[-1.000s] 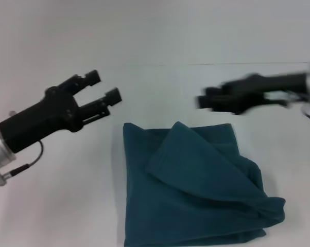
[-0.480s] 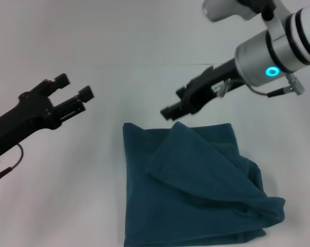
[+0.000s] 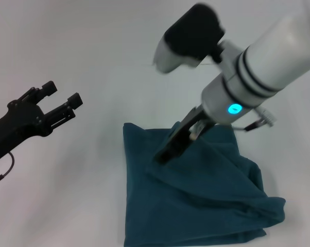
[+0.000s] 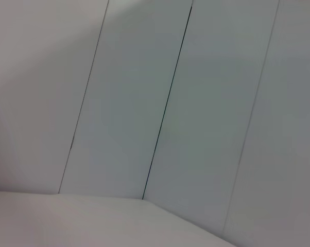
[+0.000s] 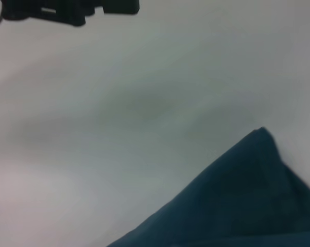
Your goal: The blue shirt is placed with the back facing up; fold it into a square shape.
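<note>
Cloth is the whole matter: the blue shirt [image 3: 196, 195] lies on the white table [image 3: 83, 206] at about 5 o'clock from the middle of the head view, already gathered into a rough block, with a loose triangular flap lying slantwise across its top and a bunched, rounded lump at its 4 o'clock corner. Judging by those soft ridges, it is light, limp cotton that will sag and trail when lifted, grip well enough between pads, and not be harmed by a firm pinch.

The right gripper [image 3: 162, 156] reaches down from 1 o'clock and sits over the flap's edge near the block's upper middle; its fingers are spread, but whether it touches the fabric cannot be told. The right wrist view shows a pointed corner of the shirt against bare table.

The left gripper [image 3: 62, 99] hangs at 9 o'clock, well apart from the shirt, its two fingers spread with a clear gap and nothing between them.

A sound hold would likely be on the flap's free corner or edge, taking one layer only, then dragging it flat; the lumpy corner probably needs smoothing before the shape reads as square.
</note>
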Controlling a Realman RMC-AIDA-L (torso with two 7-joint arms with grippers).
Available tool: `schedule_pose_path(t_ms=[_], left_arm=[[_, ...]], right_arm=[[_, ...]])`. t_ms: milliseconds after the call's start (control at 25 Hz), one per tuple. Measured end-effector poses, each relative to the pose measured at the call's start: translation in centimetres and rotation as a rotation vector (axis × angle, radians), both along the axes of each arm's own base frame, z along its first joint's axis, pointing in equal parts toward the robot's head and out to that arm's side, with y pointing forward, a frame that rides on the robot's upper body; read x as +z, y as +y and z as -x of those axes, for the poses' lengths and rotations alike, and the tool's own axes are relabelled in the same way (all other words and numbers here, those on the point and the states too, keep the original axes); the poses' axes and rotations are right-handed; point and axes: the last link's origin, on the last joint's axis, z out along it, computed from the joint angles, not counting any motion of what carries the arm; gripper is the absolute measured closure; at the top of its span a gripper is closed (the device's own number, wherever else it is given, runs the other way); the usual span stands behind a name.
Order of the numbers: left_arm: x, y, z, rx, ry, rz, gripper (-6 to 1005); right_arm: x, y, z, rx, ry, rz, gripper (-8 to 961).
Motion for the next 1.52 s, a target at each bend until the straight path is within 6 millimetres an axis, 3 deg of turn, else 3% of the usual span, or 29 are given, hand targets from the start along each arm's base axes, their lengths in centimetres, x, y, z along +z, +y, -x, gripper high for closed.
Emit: schedule_pose_path(t_ms=[240, 920, 1520], left_arm=[[-0.3, -0.5, 0.5, 0.010, 0.021, 0.010, 122], [-1.5, -0.9, 0.8, 0.020, 0.025, 0.027, 123], [-1.5, -0.7, 0.8, 0.022, 0.030, 0.023, 122]], right_arm=[[-2.8, -0.8, -0.1, -0.021, 0.001, 0.043, 263], [-5.0, -0.6, -0.5, -0.030, -0.039, 0.047, 270], [-5.2, 0.3, -0.9, -0.011, -0.093, -0.011, 444]])
